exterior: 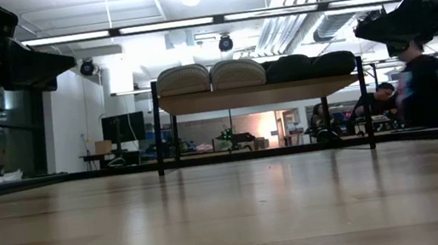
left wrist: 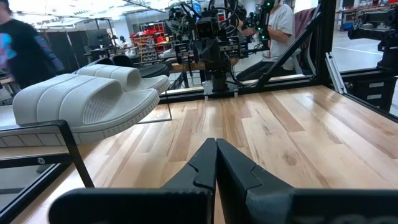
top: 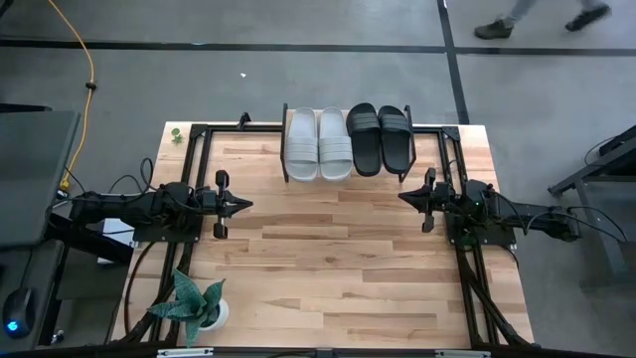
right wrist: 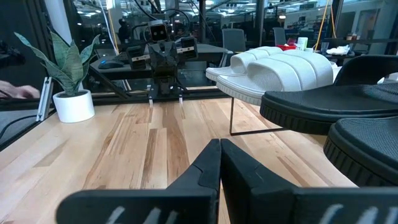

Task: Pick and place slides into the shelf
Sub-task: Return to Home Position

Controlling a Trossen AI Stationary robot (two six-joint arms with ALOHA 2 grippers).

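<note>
The grey slides [top: 318, 144] and black slides [top: 380, 139] sit side by side on the shelf [exterior: 258, 94], top middle of the high view, with their long way running up the frame. Grey is nearer the left gripper [top: 243, 205] and black is nearer the right gripper [top: 405, 196]. Both grippers have their fingers pressed together and hold nothing.

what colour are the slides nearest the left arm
That pair of slides is light grey, clearest in the high view.

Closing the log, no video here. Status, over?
Left gripper shut, empty, left side. Right gripper shut, empty, right side. Light grey slide pair and black slide pair on low wooden-plank shelf. Potted plant apart, near corner.
</note>
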